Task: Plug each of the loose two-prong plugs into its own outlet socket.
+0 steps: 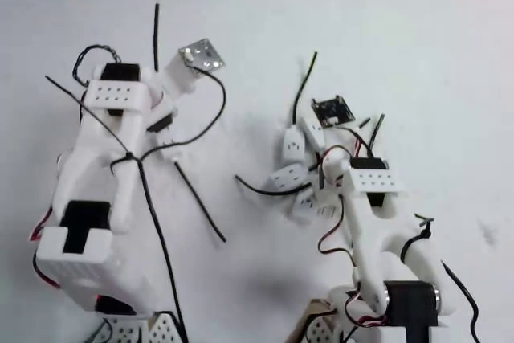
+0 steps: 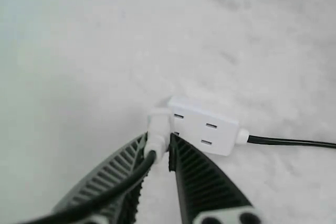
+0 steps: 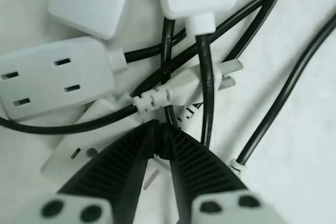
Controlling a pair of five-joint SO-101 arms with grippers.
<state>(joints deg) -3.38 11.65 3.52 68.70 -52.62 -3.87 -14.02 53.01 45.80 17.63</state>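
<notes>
My left gripper (image 2: 157, 145) is shut on a white two-prong plug (image 2: 159, 124), which is pressed against the end slots of a white outlet socket (image 2: 207, 132) lying flat on the table. In the high view this gripper (image 1: 165, 138) sits at centre left. My right gripper (image 3: 159, 128) is shut, its tips just beside the ribbed collar of a loose white plug (image 3: 199, 80) whose prongs point away. Around it lie several white sockets (image 3: 52, 80) and tangled black cables. In the high view it (image 1: 321, 186) hovers over that pile (image 1: 287, 176).
The shiny metal plate (image 1: 201, 55) beyond the left arm and the small black circuit board (image 1: 332, 110) beyond the socket pile are the arms' wrist cameras, held above the table. Loose black cables (image 1: 201, 202) cross the white table between the arms. The far side and the right side of the table are bare.
</notes>
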